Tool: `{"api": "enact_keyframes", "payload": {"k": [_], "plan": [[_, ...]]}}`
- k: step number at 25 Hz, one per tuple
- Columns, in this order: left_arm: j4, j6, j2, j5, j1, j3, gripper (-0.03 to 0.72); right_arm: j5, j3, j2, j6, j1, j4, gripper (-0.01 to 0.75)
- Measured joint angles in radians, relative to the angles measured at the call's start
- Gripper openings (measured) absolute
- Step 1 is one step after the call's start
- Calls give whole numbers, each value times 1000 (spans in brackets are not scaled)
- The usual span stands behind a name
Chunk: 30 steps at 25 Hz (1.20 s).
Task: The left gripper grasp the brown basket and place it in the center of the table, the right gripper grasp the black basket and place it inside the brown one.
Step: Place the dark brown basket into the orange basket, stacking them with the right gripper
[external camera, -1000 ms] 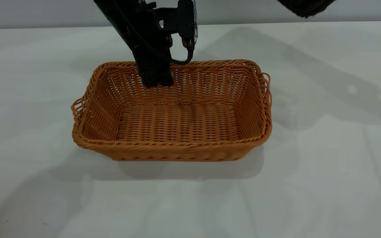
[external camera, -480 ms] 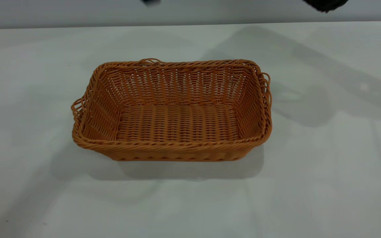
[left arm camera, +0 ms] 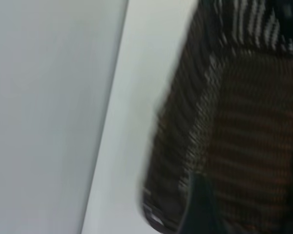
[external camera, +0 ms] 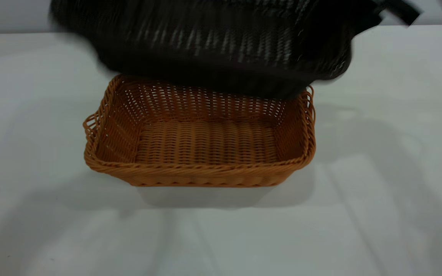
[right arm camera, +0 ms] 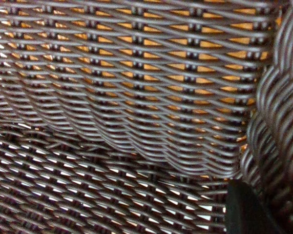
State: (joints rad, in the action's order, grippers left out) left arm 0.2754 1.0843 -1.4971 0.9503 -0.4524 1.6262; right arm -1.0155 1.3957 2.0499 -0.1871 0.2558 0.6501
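The brown basket stands upright in the middle of the table, empty. The black basket hangs in the air, blurred, above the brown basket's far rim and covers it. My right gripper is shut on the black basket's braided rim; one black finger lies inside against the weave. Orange shows through the dark weave. My left gripper is out of the exterior view; only a dark part of it shows in the left wrist view, above the black basket.
The table's far edge meets a grey wall. Bare tabletop lies to the left, right and front of the brown basket. Part of the right arm shows at the top right.
The left gripper let go of the brown basket's far rim and rose out of the exterior view. The black basket swept in from the top right to above the brown basket.
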Motion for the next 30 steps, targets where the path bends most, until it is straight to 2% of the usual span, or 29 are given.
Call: {"api": "enact_keyframes", "payload": {"k": [5, 15, 17, 22, 26, 30], "plan": [[-5, -2, 10, 17, 0, 0, 466, 11, 44, 106, 54, 68, -80, 102], [-12, -2, 10, 41, 0, 0, 466, 66, 48, 167, 59, 75, -127, 119], [-13, -2, 10, 41, 0, 0, 466, 70, 50, 167, 60, 75, -127, 156], [-14, -2, 10, 41, 0, 0, 466, 47, 53, 167, 34, 75, -111, 363], [-15, -2, 10, 42, 0, 0, 455, -55, 94, 167, -8, 75, -121, 518], [-18, -3, 11, 42, 0, 0, 449, -170, 220, 167, 3, 75, -185, 573]]}}
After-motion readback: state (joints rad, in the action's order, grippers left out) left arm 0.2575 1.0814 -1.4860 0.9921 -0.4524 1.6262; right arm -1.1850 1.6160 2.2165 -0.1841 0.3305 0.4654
